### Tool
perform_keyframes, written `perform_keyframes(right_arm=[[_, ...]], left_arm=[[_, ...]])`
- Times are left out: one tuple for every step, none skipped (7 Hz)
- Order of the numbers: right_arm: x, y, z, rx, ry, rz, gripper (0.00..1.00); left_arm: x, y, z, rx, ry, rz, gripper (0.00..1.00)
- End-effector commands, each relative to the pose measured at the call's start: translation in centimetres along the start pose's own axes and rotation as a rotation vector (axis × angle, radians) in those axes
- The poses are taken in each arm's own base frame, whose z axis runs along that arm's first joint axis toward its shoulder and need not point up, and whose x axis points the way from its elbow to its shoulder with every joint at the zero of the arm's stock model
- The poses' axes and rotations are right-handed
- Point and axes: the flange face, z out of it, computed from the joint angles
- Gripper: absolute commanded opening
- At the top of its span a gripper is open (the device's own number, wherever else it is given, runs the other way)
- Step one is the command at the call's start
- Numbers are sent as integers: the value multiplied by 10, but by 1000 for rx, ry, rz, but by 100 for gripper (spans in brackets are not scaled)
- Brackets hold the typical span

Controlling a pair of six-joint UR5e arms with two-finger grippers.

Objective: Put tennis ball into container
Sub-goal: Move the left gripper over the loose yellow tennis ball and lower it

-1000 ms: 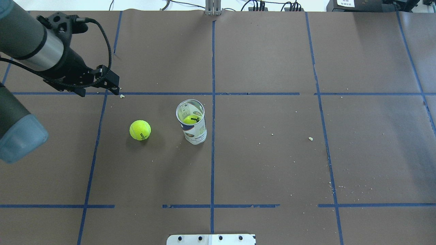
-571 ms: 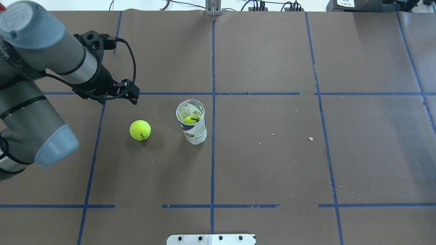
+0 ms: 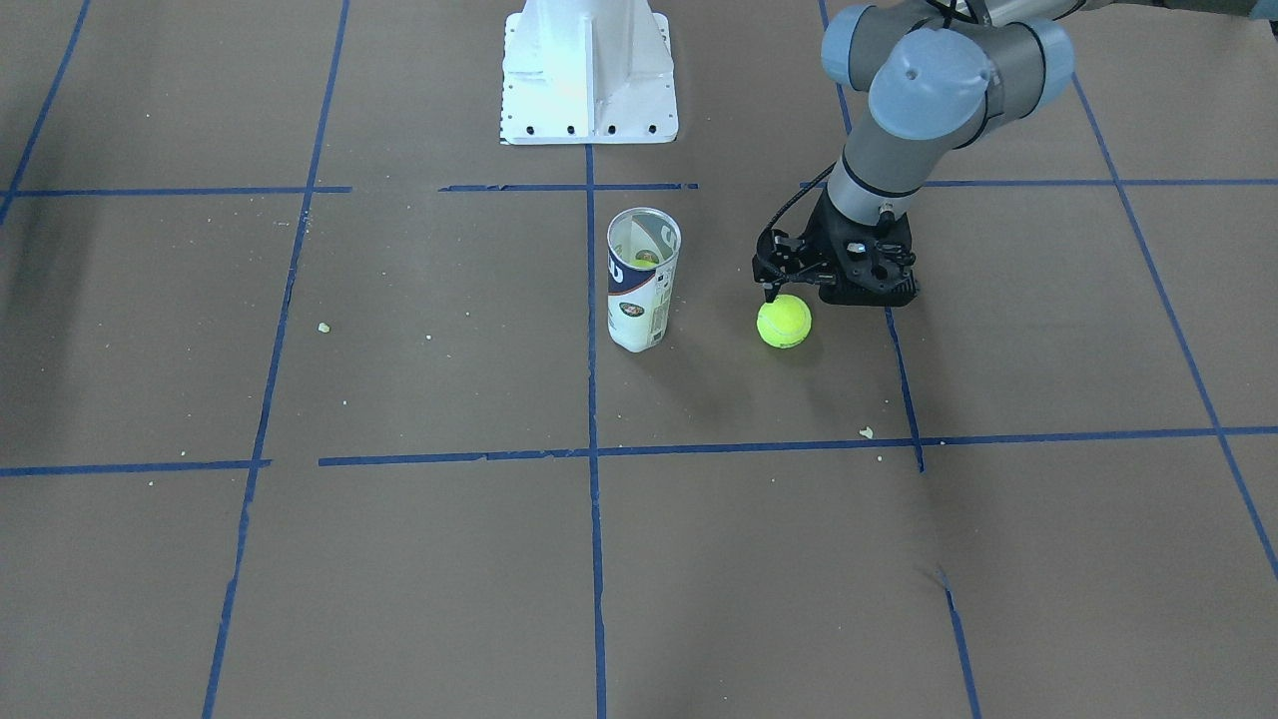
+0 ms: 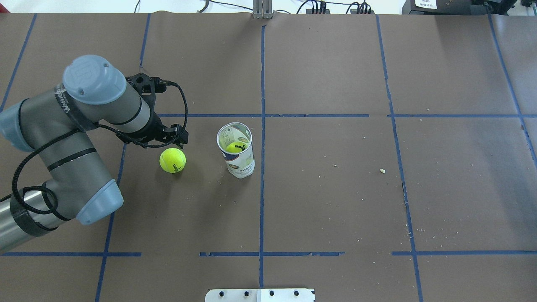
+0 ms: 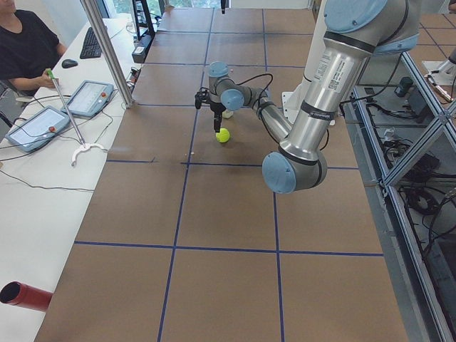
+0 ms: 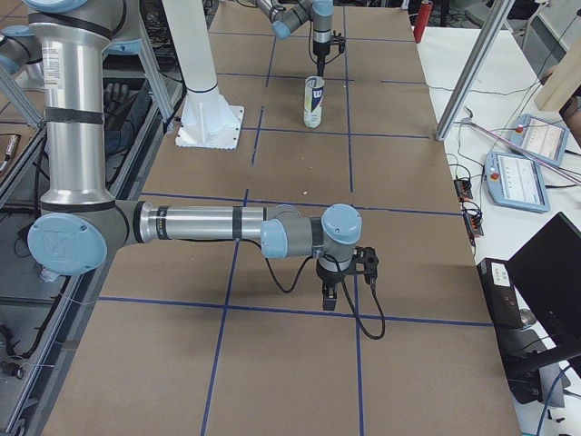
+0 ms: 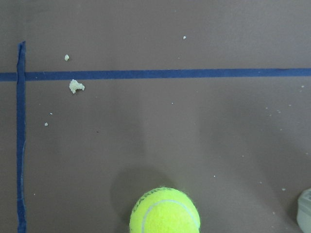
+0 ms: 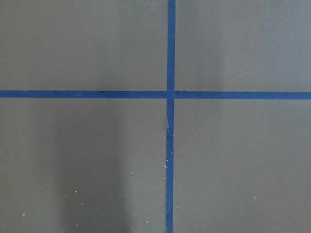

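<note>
A loose yellow-green tennis ball [image 4: 172, 160] lies on the brown table, left of the container [image 4: 237, 155]. That container is an upright clear tube with a white and navy label, and another ball [image 4: 235, 147] sits inside it. My left gripper [image 4: 181, 140] hangs just above the loose ball's far edge without touching it. Its fingers are fully open and hold nothing. The front view shows its tip [image 3: 769, 293] at the ball's [image 3: 784, 322] upper left. The left wrist view has the ball [image 7: 165, 211] at the bottom edge. My right gripper [image 6: 329, 300] hovers far off over bare table; it is empty, but I cannot tell whether it is open or closed.
The robot's white metal base [image 3: 589, 70] stands on the near side of the tube. Small crumbs [image 7: 76, 86] dot the blue-taped brown paper. At the left end, an operator [image 5: 25, 43] sits by tablets [image 5: 35, 128], and a red cylinder [image 5: 25, 296] lies on the side bench.
My left arm lowered the gripper, shifting it only slightly sideways, until it hung just above the loose ball. The ball and the tube stayed put.
</note>
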Motion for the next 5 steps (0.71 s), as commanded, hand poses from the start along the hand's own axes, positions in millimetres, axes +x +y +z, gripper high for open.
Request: perform_keyframes(right_arm=[[0, 0, 0, 0, 0, 0, 100], [0, 0, 0, 0, 0, 0, 100], [0, 0, 0, 0, 0, 0, 100], [0, 0, 0, 0, 0, 0, 100], [0, 0, 0, 0, 0, 0, 100]], left_arm=[[5, 10, 21, -17, -19, 10, 100], [5, 11, 23, -18, -19, 11, 100], [6, 12, 27, -24, -21, 14, 100], [6, 13, 35, -33, -29, 16, 100], [5, 11, 41, -29, -21, 20, 100]])
